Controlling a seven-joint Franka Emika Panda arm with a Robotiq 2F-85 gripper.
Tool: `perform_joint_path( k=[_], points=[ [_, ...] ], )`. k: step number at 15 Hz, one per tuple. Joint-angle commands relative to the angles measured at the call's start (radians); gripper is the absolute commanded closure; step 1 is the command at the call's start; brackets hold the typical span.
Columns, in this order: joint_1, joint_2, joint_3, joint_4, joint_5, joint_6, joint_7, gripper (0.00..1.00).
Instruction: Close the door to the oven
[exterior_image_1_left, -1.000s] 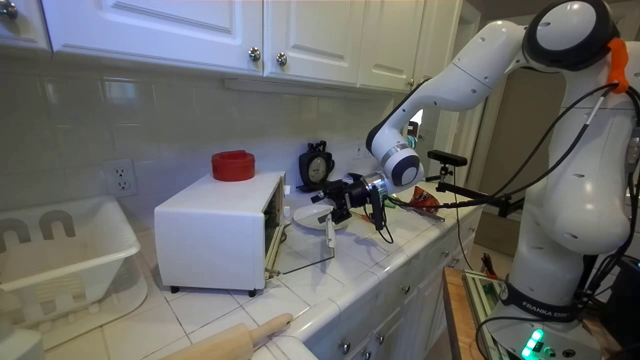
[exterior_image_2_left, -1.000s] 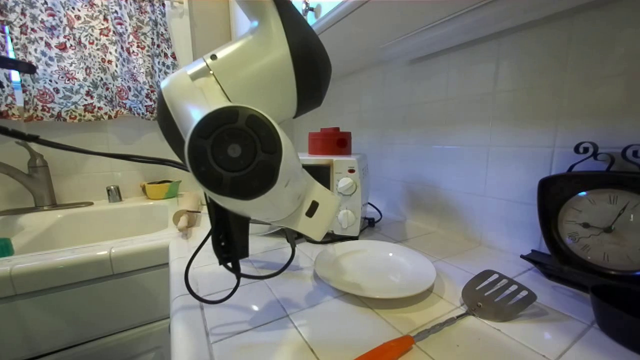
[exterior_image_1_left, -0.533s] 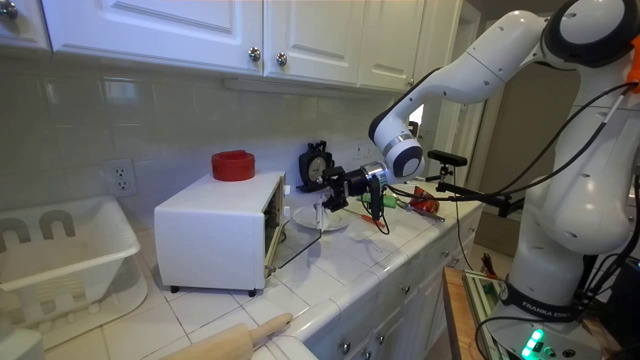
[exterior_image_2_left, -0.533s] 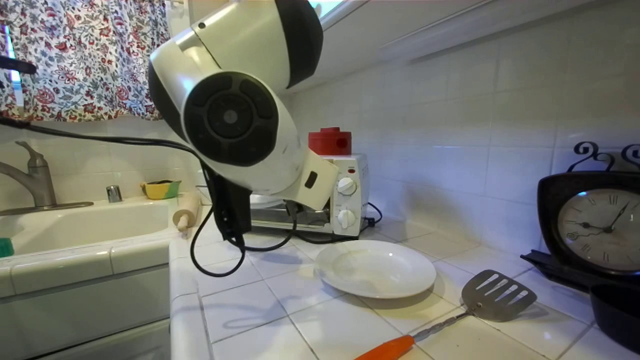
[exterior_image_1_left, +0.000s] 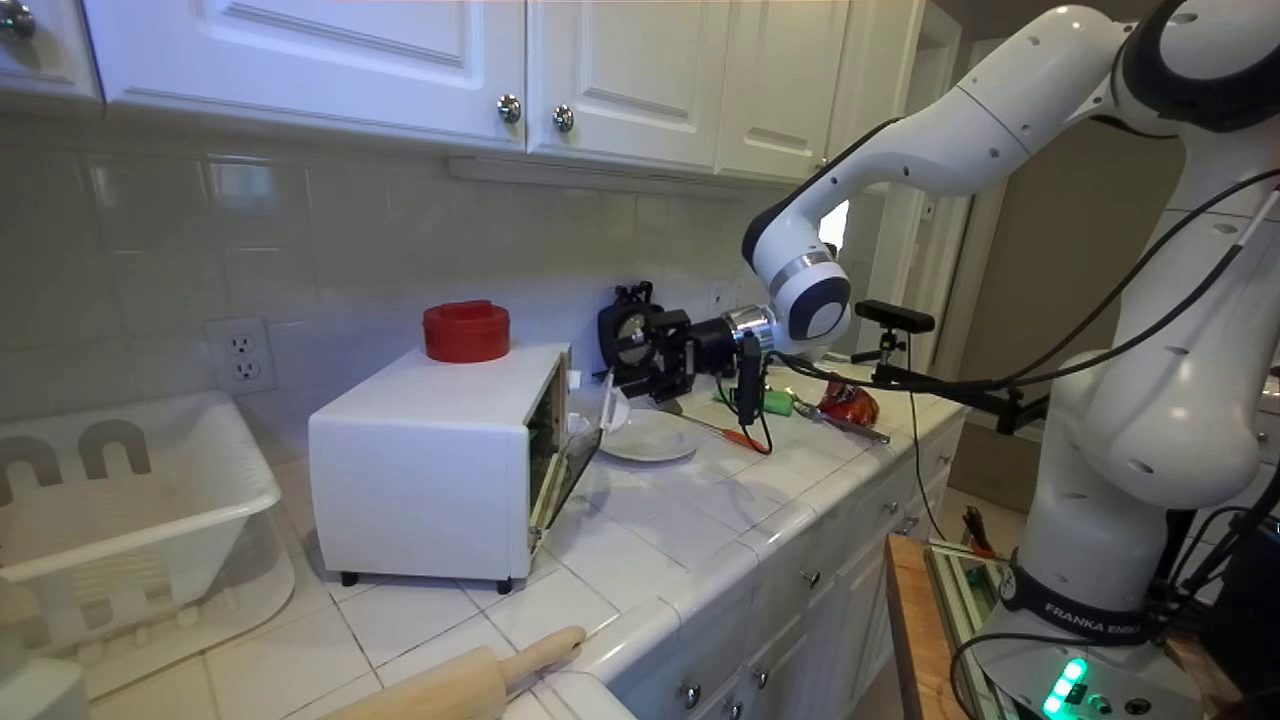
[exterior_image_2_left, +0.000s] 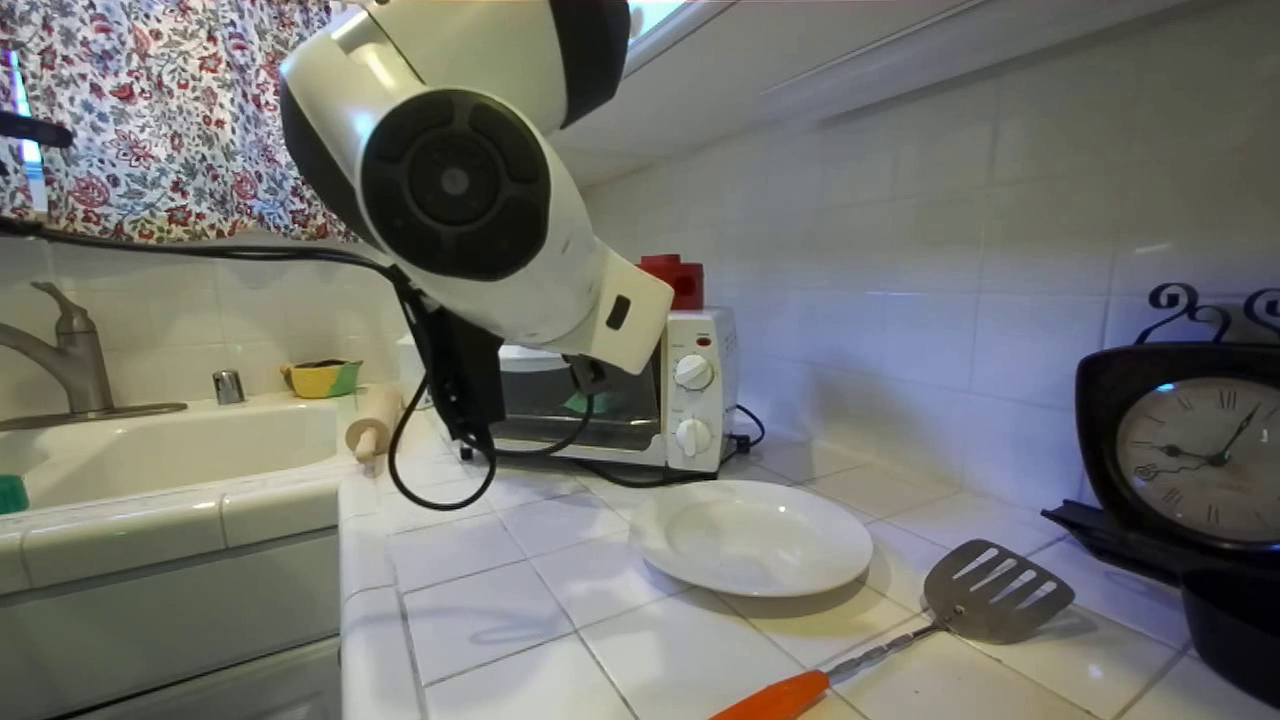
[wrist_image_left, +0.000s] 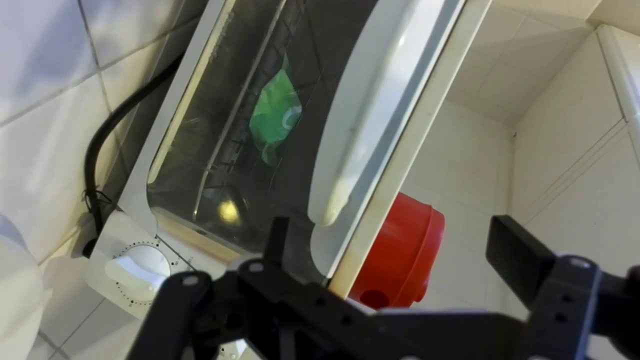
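The white oven (exterior_image_1_left: 420, 495) stands on the counter; its control panel (exterior_image_2_left: 695, 395) shows in an exterior view. Its door (exterior_image_1_left: 575, 468), a dark glass panel with a white handle (exterior_image_1_left: 613, 408), is partly open, tilted steeply upward from its bottom hinge. The door also shows behind the arm (exterior_image_2_left: 525, 412). My gripper (exterior_image_1_left: 638, 358) is at the door's upper edge, one finger close to the handle; contact is unclear. In the wrist view the gripper (wrist_image_left: 389, 235) is open with nothing between its fingers, and the door's glass (wrist_image_left: 240, 125) and handle fill the upper middle.
A red container (exterior_image_1_left: 466, 332) sits on the oven. A white plate (exterior_image_2_left: 750, 538), a spatula (exterior_image_2_left: 995, 590) and a black clock (exterior_image_2_left: 1190, 450) stand nearby. A rolling pin (exterior_image_1_left: 450, 688) and dish rack (exterior_image_1_left: 215, 520) lie on the oven's far side. Wall cabinets (exterior_image_1_left: 620, 80) hang above.
The door has swung up from low and nearly flat to a steep tilt close to the oven front. My gripper has moved up with it.
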Motion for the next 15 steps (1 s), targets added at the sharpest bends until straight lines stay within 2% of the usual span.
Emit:
perform_joint_path(
  k=[1,4,6,11,13,15],
  points=[
    [-0.022,-0.004,0.024,0.006,0.033,-0.023,-0.041,0.00],
    [-0.018,-0.002,0.034,0.013,0.030,-0.010,-0.051,0.00],
    [-0.010,-0.038,0.054,-0.002,0.011,0.053,-0.009,0.00],
    [0.005,-0.199,0.163,-0.059,-0.048,0.450,0.066,0.00],
    [0.009,-0.241,0.219,-0.060,-0.099,0.605,0.117,0.00],
    [0.023,-0.254,0.257,-0.071,-0.207,0.716,0.150,0.00]
  ],
)
